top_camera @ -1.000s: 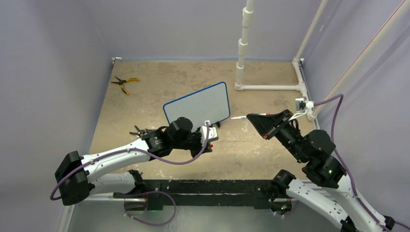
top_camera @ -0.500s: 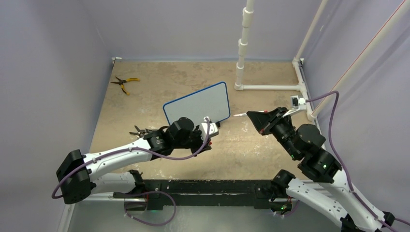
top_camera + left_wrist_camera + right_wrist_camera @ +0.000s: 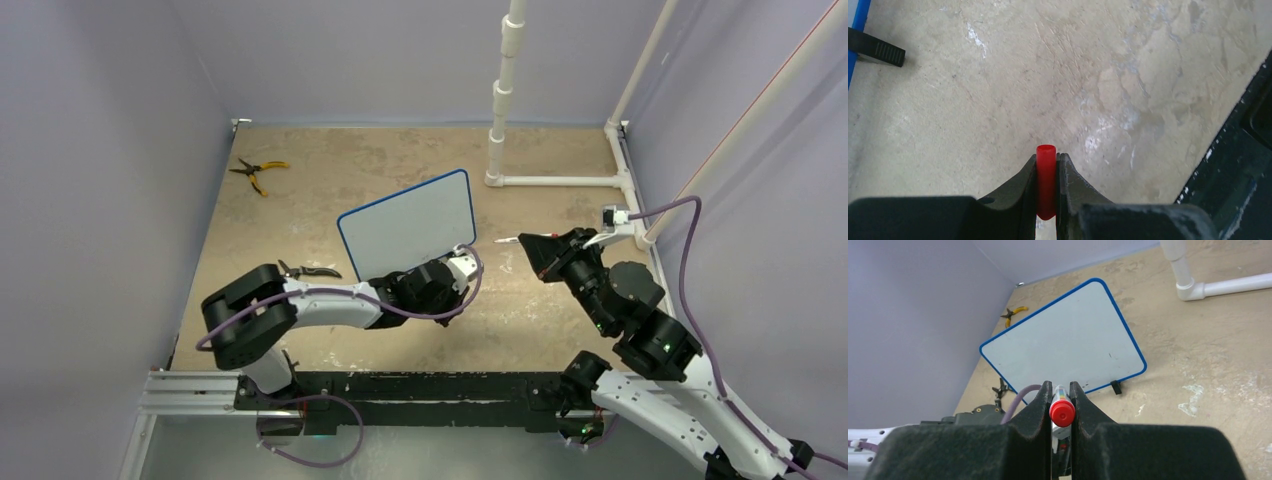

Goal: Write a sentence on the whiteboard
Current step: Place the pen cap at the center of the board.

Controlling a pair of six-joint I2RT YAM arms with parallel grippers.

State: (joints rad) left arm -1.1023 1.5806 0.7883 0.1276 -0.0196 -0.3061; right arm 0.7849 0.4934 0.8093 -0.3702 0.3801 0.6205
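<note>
The whiteboard, white with a thin blue frame, stands tilted mid-table on small black feet. Its face is bare white; no sentence is in view. My right gripper hangs just right of the board, shut on a marker with a red end; the marker's pale front points left at the board's right edge. My left gripper sits low by the board's near right corner, shut on a red marker cap. The board's blue edge and one foot show in the left wrist view.
Yellow-handled pliers lie at the far left. Dark pliers lie left of the board beside my left arm. A white pipe frame stands at the far right. A black rail runs along the near edge.
My left arm has folded inward, its elbow swinging right, and its gripper has slid right along the board's near edge. The right gripper has shifted slightly right with the marker.
</note>
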